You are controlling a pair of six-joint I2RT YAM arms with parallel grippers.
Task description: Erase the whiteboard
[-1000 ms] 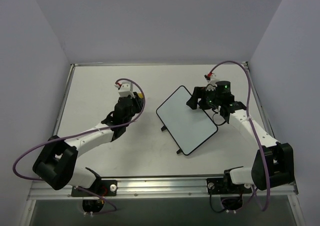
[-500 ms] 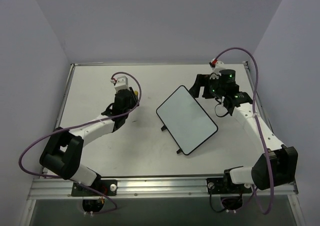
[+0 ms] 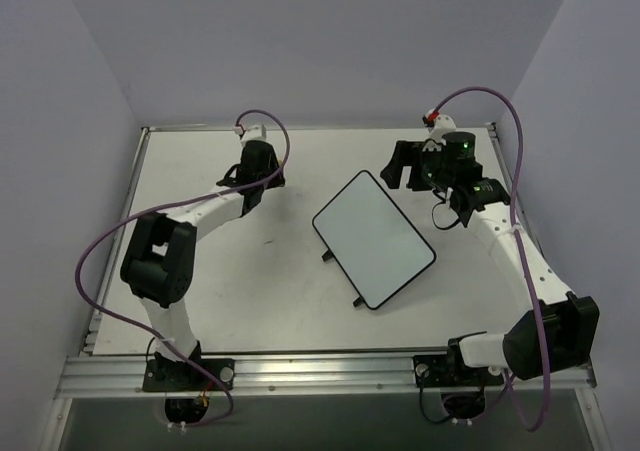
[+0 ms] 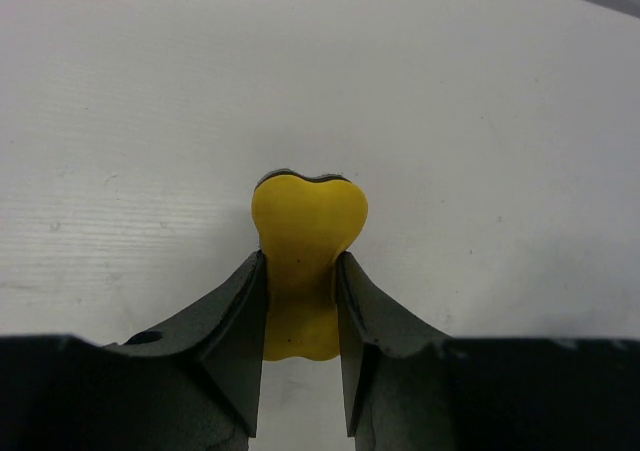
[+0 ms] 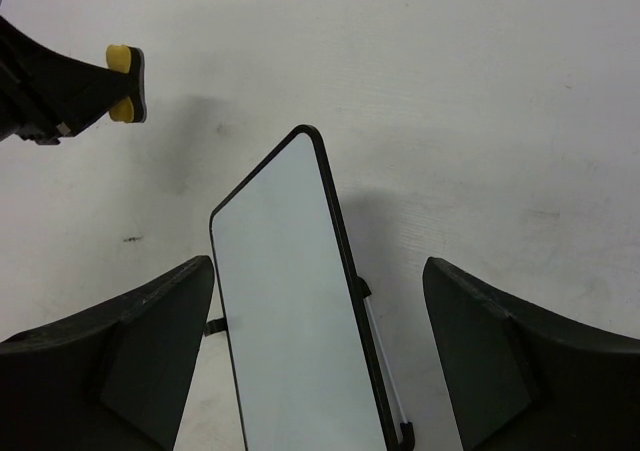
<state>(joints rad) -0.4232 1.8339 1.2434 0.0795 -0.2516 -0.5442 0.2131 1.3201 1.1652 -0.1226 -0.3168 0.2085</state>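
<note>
The whiteboard (image 3: 373, 239) stands tilted in the middle of the table, turned diagonally, and its surface looks blank. It also shows in the right wrist view (image 5: 290, 311), where no writing shows. My left gripper (image 3: 268, 179) is at the far left of the table, well apart from the board. It is shut on a yellow bone-shaped eraser (image 4: 305, 221), gripped at its waist between the fingers (image 4: 300, 261). The eraser also shows in the right wrist view (image 5: 125, 71). My right gripper (image 3: 400, 166) is open and empty, just beyond the board's far corner (image 5: 315, 271).
A thin white rod with a black tip (image 5: 385, 356) lies along the board's right edge. The board's two black feet (image 3: 340, 276) stick out at its near-left side. Side walls and a metal rail (image 3: 300, 371) border the table.
My left arm has swung towards the back of the table with the eraser, away from the board. My right gripper has drawn back from the board's far corner and stays open.
</note>
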